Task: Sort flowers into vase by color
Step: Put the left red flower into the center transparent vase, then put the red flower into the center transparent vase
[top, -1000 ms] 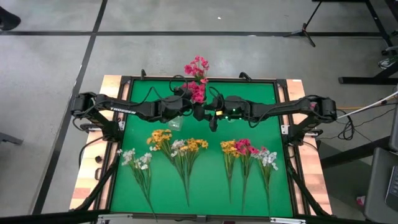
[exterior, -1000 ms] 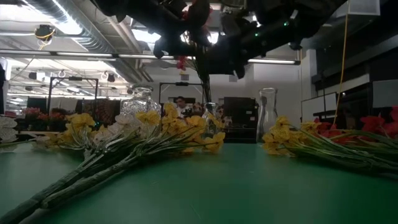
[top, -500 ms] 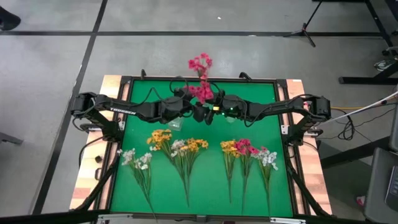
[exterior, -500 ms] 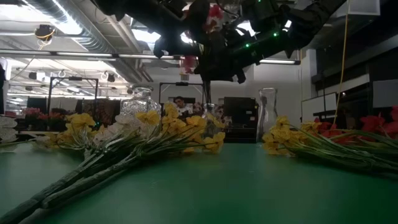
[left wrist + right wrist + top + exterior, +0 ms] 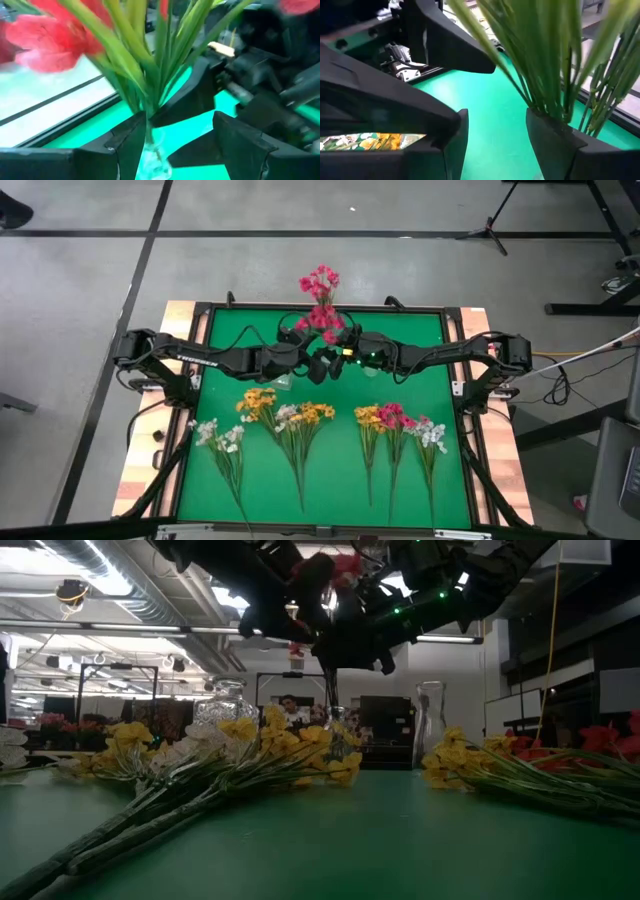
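Note:
A bunch of magenta-pink flowers (image 5: pixel 321 317) stands upright over the middle of the green mat, its green stems (image 5: pixel 150 75) running down into a small clear vase (image 5: pixel 151 159). My left gripper (image 5: pixel 177 125) is open, and the stems pass between its fingers, close to one of them. My right gripper (image 5: pixel 495 120) comes from the opposite side, also open, with the stems (image 5: pixel 555 75) at one finger and the gap bare. Yellow-orange flowers (image 5: pixel 258 399), white flowers (image 5: pixel 221 434) and mixed sprigs (image 5: pixel 388 417) lie flat on the mat nearer the front edge. My left gripper has the pink bunch's stems (image 5: pixel 142 107) right beside one finger (image 5: pixel 127 142), just above the vase mouth; whether they touch, I cannot tell. My right gripper has the stems (image 5: pixel 547 107) running down behind one finger (image 5: pixel 555 135); whether that finger touches them, I cannot tell.
A cut-glass vase (image 5: pixel 224 701) and a tall clear carafe (image 5: pixel 430 722) stand near the middle of the mat. The two arms meet over the mat's middle (image 5: pixel 320 360). Bare mat (image 5: pixel 330 480) lies between the rows of stems, and a raised black frame (image 5: pixel 180 310) runs around the mat.
Both grippers have turned a little where they stand at the pink bunch, neither opening nor shutting. The bunch's blossoms have swayed slightly toward the table's right edge and back, while its stems stay in the small vase.

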`<state>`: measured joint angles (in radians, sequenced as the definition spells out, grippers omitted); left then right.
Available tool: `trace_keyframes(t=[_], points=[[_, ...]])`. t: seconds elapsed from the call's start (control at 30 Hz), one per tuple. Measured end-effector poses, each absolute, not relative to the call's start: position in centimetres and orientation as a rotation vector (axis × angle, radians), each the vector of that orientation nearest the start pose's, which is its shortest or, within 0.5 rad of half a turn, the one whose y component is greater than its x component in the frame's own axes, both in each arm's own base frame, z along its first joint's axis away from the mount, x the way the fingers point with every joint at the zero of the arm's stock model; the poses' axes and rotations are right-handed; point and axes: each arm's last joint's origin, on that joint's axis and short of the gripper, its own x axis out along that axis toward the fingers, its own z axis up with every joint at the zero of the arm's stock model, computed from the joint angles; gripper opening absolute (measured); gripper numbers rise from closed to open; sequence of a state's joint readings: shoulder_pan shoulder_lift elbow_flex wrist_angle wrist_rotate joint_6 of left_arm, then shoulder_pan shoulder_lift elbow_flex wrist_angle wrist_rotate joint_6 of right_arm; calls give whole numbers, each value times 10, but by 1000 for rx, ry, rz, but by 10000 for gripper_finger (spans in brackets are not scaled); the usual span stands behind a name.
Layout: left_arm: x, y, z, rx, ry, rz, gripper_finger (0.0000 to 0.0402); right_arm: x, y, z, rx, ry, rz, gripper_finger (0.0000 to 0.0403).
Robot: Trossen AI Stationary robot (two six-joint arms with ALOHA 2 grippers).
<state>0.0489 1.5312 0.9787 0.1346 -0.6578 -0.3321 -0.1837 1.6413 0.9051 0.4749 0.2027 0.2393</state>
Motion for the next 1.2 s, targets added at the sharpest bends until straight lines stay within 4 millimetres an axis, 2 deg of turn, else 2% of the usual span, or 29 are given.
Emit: trace_keyframes(t=[0.47,0.9,1.2], points=[[326,33,245,-169,375,789,225,346,-71,220,225,226,-457,198],[321,16,233,-142,506,750,225,345,-73,225,239,187,-497,198],[321,3,233,-178,489,727,224,340,-72,237,242,153,-516,198]])
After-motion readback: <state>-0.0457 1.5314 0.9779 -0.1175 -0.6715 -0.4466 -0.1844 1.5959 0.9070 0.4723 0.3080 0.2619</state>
